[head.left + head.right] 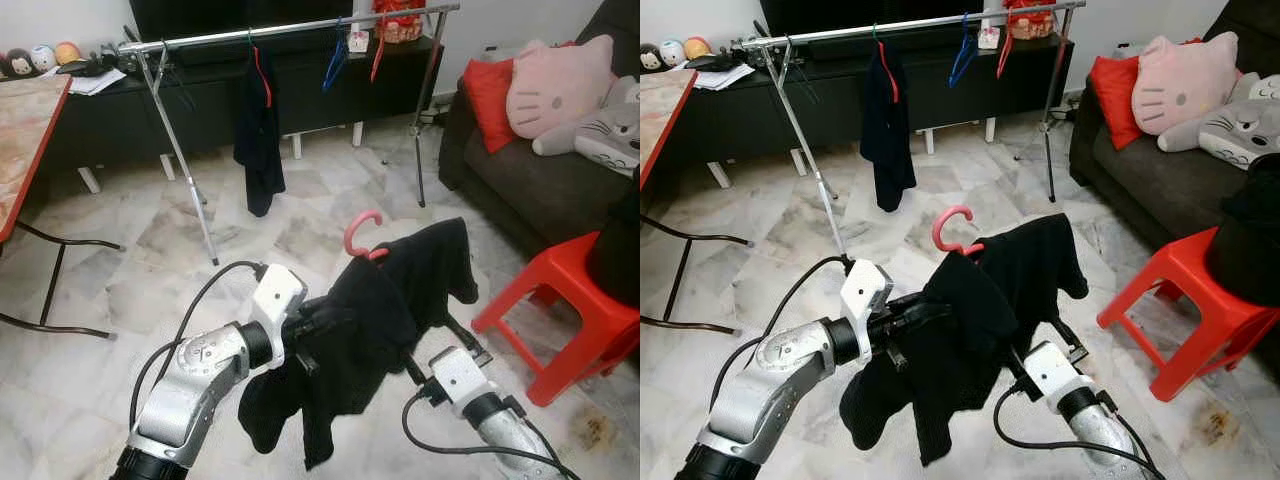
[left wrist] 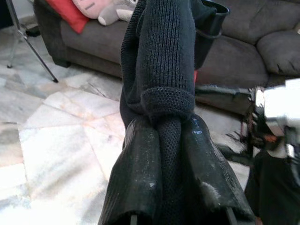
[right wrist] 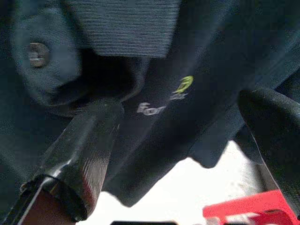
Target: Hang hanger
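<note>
A black shirt (image 1: 385, 300) hangs on a pink hanger whose hook (image 1: 361, 232) sticks up above the collar. My left gripper (image 2: 164, 124) is shut on a fold of the shirt's knit fabric and holds it up at mid-height in front of me. My right gripper (image 3: 183, 108) is open just under the shirt, with its fingers (image 3: 89, 140) spread either side of the cloth. The clothes rail (image 1: 290, 30) stands across the room on angled legs. It carries a black garment (image 1: 260, 135) on a red hanger, a blue hanger (image 1: 335, 60) and another red hanger (image 1: 378, 55).
A red plastic stool (image 1: 570, 300) stands close on my right, in front of a dark sofa (image 1: 530, 185) with plush cushions. A table (image 1: 25, 130) with thin metal legs is at the left. A black cabinet (image 1: 120, 115) runs behind the rail. Marble floor lies between me and the rail.
</note>
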